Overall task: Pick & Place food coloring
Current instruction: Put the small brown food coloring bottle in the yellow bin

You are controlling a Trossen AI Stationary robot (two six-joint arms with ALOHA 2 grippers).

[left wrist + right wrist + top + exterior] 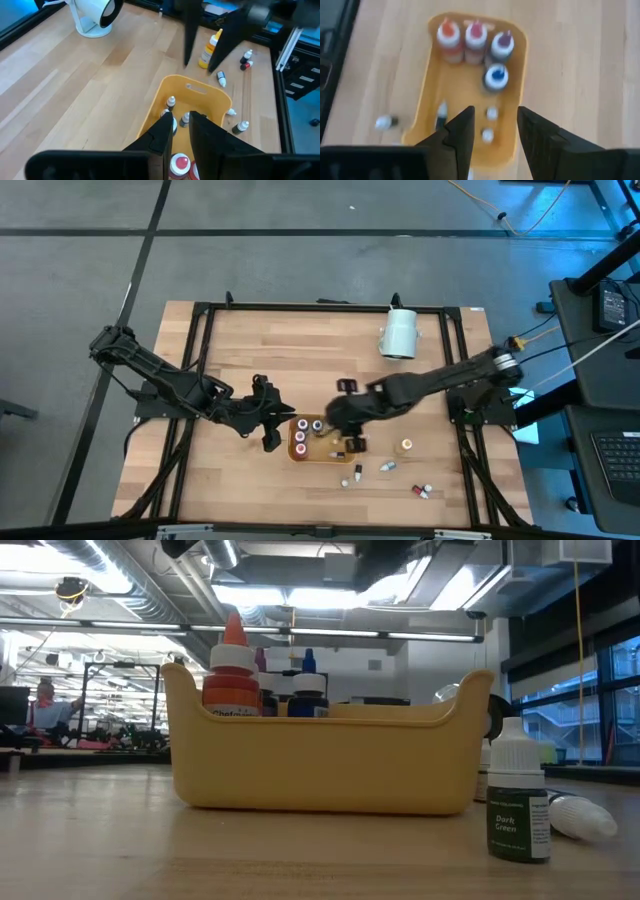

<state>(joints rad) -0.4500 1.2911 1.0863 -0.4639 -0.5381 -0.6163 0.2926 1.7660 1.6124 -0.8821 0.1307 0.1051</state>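
Observation:
The food coloring is a set of tiny bottles. Some stand in the orange tray [318, 442], among them orange [447, 32], pink [476, 32], purple [502, 42] and blue [496, 75] capped ones. Others are scattered on the table on the tray's near-right side [387, 467]. One labelled dark green [520, 805] stands upright. My right gripper [492, 125] hangs open and empty above the tray. My left gripper [182, 132] hovers over the tray's left end, its fingers a narrow gap apart with nothing between them; a red cap [180, 162] in the tray shows through the gap.
A large white cylinder [400, 332] lies at the far right of the table. A yellow bottle [210, 47] stands to the tray's right. Loose bottles [423, 492] lie toward the near right corner. Bare wood lies to the left and far side of the tray.

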